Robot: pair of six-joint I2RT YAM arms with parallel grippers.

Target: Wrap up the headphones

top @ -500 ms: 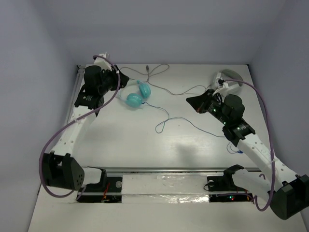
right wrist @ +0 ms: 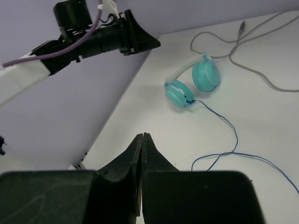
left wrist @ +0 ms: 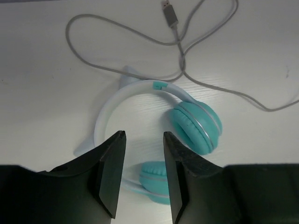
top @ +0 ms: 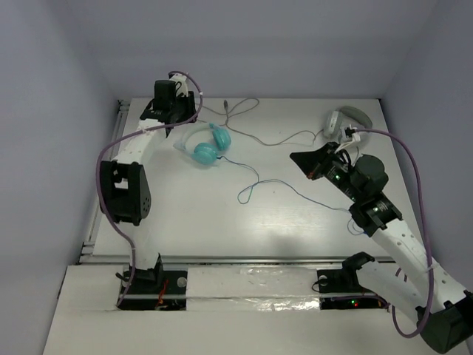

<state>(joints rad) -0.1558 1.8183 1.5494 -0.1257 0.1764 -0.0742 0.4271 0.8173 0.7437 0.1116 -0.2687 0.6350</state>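
The left gripper (left wrist: 144,135) hangs over the white table (left wrist: 42,93) with its dark jaws a little apart and nothing between them, just above the teal headphones (left wrist: 196,127), whose pale headband curves left, while a grey cable (left wrist: 181,58) with a USB plug (left wrist: 169,13) loops beyond them.

Round-cupped teal plastic headphones (left wrist: 196,127): smooth, with a slight sheen on cups and pale headband. White table top (left wrist: 42,93) is matt and faintly grained like painted wood; thin grey cable (left wrist: 181,58) is smooth and rubbery. Fingers (left wrist: 110,172) of the left gripper (left wrist: 144,136): matt black plastic.
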